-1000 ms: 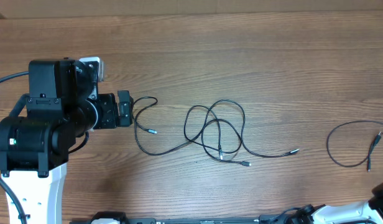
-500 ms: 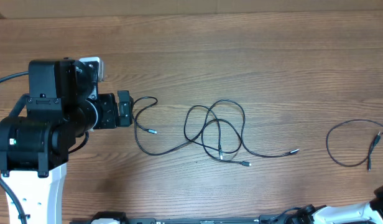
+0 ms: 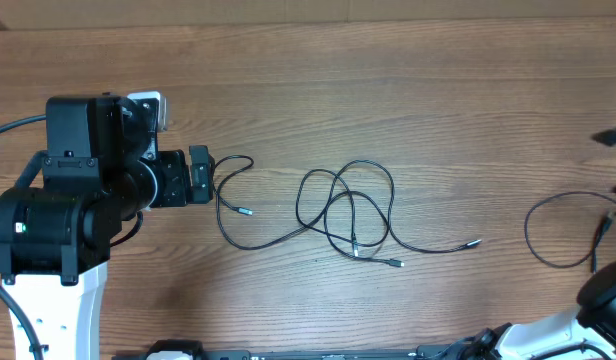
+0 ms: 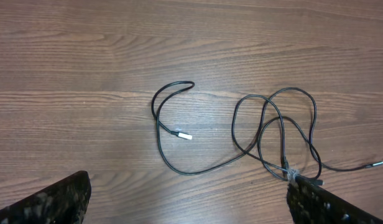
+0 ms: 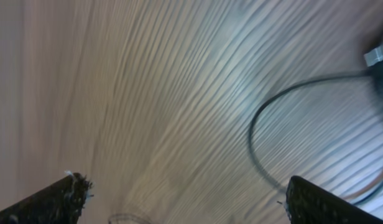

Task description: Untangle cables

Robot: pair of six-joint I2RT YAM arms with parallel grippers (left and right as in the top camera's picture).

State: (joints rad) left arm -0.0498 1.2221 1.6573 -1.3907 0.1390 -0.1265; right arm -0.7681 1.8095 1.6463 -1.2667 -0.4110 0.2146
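Your left gripper (image 4: 188,186) stands wide above the table (image 4: 86,50), with nothing between its fingers (image 4: 51,202). Just ahead of it, the nearest end of the cables (image 4: 179,171) curls into a hook, and its silver plug (image 4: 185,135) lies flat on the wood. That cord runs on to the knot (image 4: 290,174) mid-table, where a few loops cross over each other. Two more plug ends trail out past the knot toward your right side. Well apart from the knot, near the right end of the table, a lone cable (image 3: 528,232) lies in an open loop. Your right gripper (image 5: 182,183) looks down on it, also wide and holding nothing. That view is blurred, but the lone cable's curve shows on its right side.
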